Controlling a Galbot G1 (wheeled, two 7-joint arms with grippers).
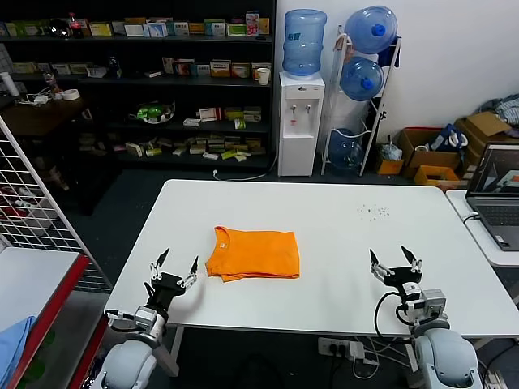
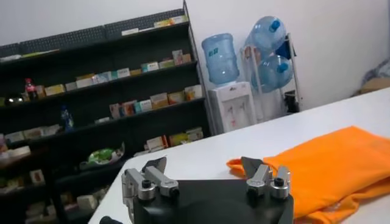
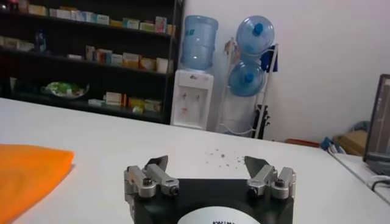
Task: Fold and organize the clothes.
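Note:
The bright orange T-shirt lies folded into a rectangle on the white table, left of the middle, collar at its far left corner. It also shows in the left wrist view and at the edge of the right wrist view. My left gripper is open and empty near the table's front left edge, just left of the shirt. My right gripper is open and empty near the front right edge, well apart from the shirt. Both sets of jaws stand wide apart in the wrist views.
A laptop sits on a side table at the right. A water dispenser and dark shelves stand behind the table. A wire rack and a blue cloth are at the left. Small dark specks lie on the table.

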